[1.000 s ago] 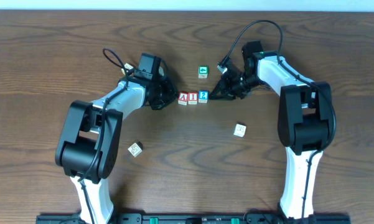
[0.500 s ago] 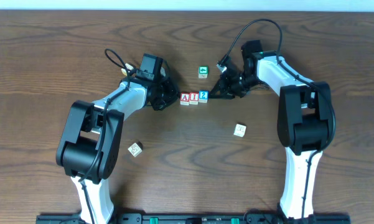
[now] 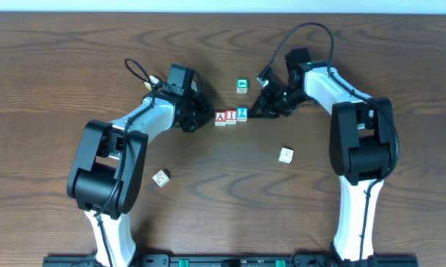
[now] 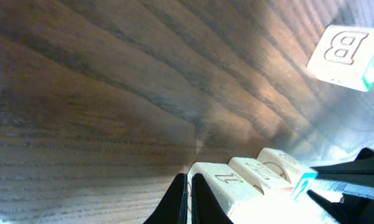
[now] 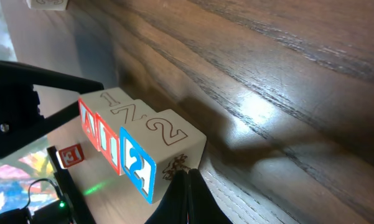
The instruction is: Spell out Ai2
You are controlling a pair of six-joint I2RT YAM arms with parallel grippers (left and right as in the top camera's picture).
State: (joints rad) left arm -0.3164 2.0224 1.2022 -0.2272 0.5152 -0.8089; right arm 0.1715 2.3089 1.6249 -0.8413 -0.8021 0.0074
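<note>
Three cube blocks stand touching in a row at the table's middle: a red A block [image 3: 219, 117], a red I block [image 3: 231, 116] and a blue 2 block [image 3: 242, 114]. My left gripper [image 3: 206, 116] is shut and empty, its tips at the A block's left side [image 4: 188, 190]. My right gripper [image 3: 256, 113] is shut and empty, its tips just right of the 2 block [image 5: 187, 180]. The right wrist view shows the row: A [image 5: 87, 124], I [image 5: 109, 140], 2 [image 5: 155, 149].
A green-edged block [image 3: 242, 85] lies just behind the row, seen as a B block [image 4: 345, 50] in the left wrist view. A pale block [image 3: 286, 154] lies front right and another pale block [image 3: 160, 177] front left. A cable loops above each arm.
The right gripper has barely moved and stays at the right side of the 2 block. The left gripper has barely shifted. The row of blocks stays put.
</note>
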